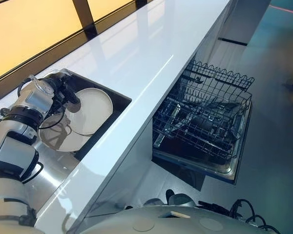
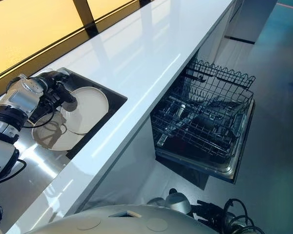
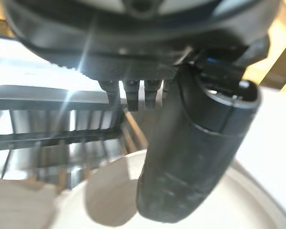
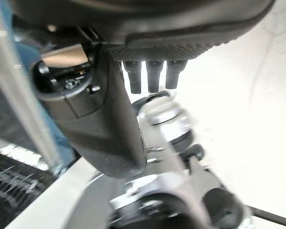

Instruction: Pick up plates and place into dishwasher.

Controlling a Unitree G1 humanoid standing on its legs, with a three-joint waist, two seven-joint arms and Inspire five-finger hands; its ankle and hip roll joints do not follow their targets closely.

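Observation:
A round white plate (image 1: 92, 111) stands tilted in the dark sink (image 1: 118, 99), and it overlaps a second white plate (image 1: 58, 140) lying lower in the basin. My left hand (image 1: 67, 96) is at the tilted plate's left rim. Its thumb (image 3: 190, 157) reaches over the plate's face (image 3: 257, 200) and casts a shadow on it, while the fingers (image 3: 133, 95) are straight past the rim. The hand is open, with the rim between thumb and fingers. My right hand (image 4: 105, 129) hangs low with relaxed fingers and holds nothing. The dishwasher (image 1: 205, 122) is open, its wire rack pulled out.
A long glossy white counter (image 1: 151, 53) runs between the sink and the dishwasher below its front edge. The pulled-out rack (image 2: 210, 117) holds some dark items. Grey floor (image 1: 278, 122) lies to the right of the dishwasher door.

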